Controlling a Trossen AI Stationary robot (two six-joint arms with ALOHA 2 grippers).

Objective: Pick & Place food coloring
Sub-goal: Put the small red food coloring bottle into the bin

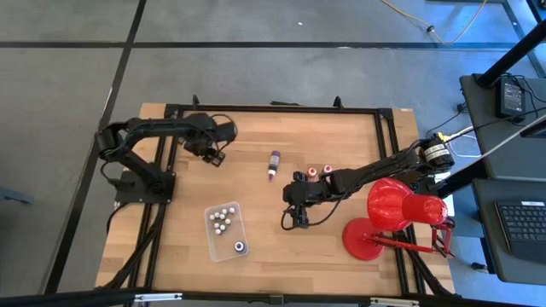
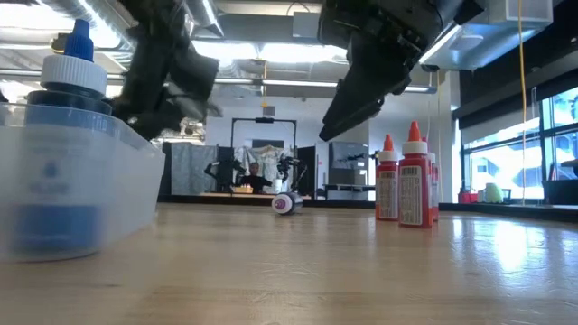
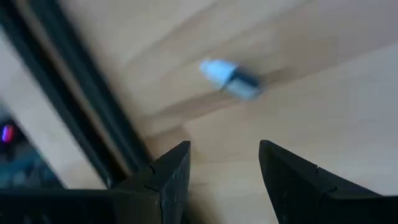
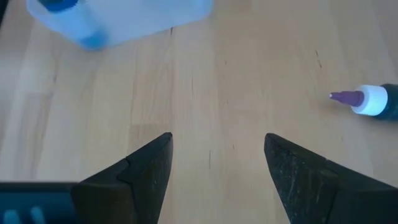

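Note:
A purple dropper bottle (image 1: 274, 164) lies on its side on the table's middle; it also shows in the right wrist view (image 4: 367, 99) and the low view (image 2: 286, 204). Two red-capped bottles (image 1: 320, 171) stand upright right of it. A clear tray (image 1: 215, 241) holds several white-capped bottles (image 1: 223, 217) and one blue-capped bottle (image 1: 240, 247). My left gripper (image 1: 217, 159) is open and empty, left of the purple bottle. My right gripper (image 1: 294, 220) is open and empty over bare table, between the tray and the red bottles.
A big red desk lamp (image 1: 388, 213) stands at the right, close beside my right arm. A black frame (image 1: 273, 109) runs around the wooden table. In the low view the tray (image 2: 126, 181) stands near left and the red bottles (image 2: 404, 185) stand at the right.

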